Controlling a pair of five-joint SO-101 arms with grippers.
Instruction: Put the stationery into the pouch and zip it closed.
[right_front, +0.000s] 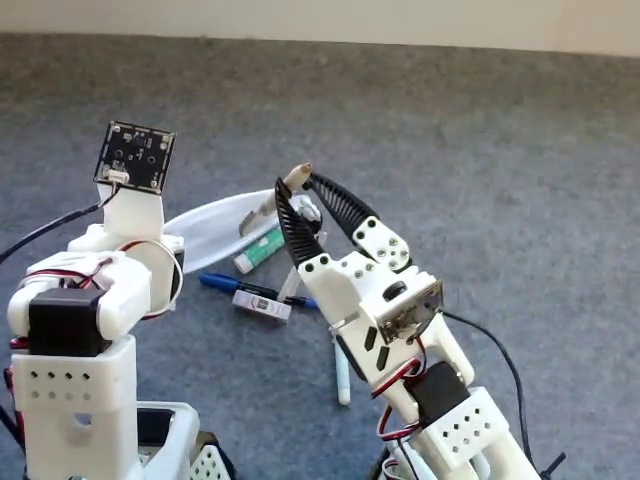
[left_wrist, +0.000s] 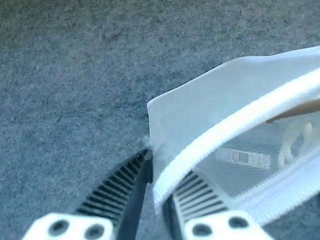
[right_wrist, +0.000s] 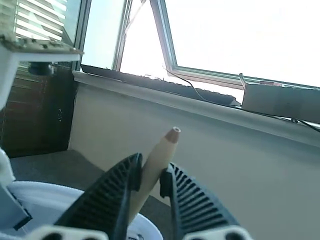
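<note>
- Right claw (right_wrist: 151, 164) gripped the pen (right_wrist: 156, 155), its long axis slanting down and left toward the open pouch (right_front: 215, 225) just beside it
- Left claw (left_wrist: 157, 172) pinched the pouch's rim

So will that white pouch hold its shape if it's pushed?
Probably not: the pouch looks like thin see-through fabric, curving where the left gripper pinches its edge, so it is likely floppy and light. Lying on carpet, it should drag, not tip.

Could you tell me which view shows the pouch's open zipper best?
The left wrist view: the pouch gapes open close up, its edge clamped by the left gripper. The high view has it partly behind the right gripper; the right wrist view, perhaps its rim.
</note>
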